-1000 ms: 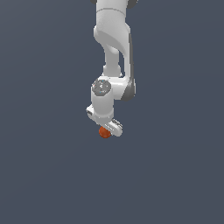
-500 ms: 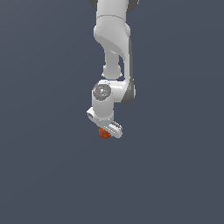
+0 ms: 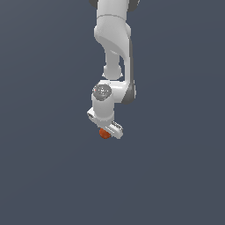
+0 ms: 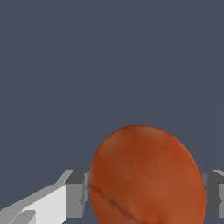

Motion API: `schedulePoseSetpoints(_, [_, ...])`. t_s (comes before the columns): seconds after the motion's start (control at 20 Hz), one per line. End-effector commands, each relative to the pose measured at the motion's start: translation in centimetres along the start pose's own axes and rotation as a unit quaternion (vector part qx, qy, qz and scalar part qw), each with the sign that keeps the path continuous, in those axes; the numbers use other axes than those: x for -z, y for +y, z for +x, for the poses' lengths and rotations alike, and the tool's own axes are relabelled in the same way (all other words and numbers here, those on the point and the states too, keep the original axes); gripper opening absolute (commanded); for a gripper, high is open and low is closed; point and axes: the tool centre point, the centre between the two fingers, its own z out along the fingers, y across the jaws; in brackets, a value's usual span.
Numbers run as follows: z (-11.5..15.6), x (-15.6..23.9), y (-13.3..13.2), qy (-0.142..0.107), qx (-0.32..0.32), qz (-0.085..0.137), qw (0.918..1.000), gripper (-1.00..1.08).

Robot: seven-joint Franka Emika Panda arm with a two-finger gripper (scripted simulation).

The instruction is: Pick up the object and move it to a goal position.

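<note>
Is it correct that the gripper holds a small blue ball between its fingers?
Not quite: the ball is orange-red, not blue, as the wrist view shows. The rest holds: the gripper has it between its fingers.

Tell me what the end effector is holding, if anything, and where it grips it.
The end effector holds the orange-red ball, its fingers pressing the ball's opposite sides.

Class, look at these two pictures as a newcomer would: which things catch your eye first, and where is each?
First, the orange-red ball that fills the wrist view, pressed between the grey fingers on either side. In the exterior view, the white arm hangs down from the top centre against a plain dark background, with the ball a small spot under its gripper.
</note>
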Motion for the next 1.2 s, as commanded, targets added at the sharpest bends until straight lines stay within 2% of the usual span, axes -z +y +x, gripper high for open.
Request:
schedulePoseSetpoints(0.0, [0.2, 0.5, 0.2, 0.001, 0.0, 0.001, 1.0, -1.0])
schedulePoseSetpoints(0.35, [1.7, 3.8, 2.5, 0.001, -0.001, 0.001, 1.0, -1.0])
schedulePoseSetpoints(0.85, [5.8, 12.5, 8.1, 0.0, -0.001, 0.001, 1.0, -1.0])
schedulePoseSetpoints(1.15, [7.6, 16.2, 10.4, 0.001, -0.001, 0.0, 1.0, -1.0])
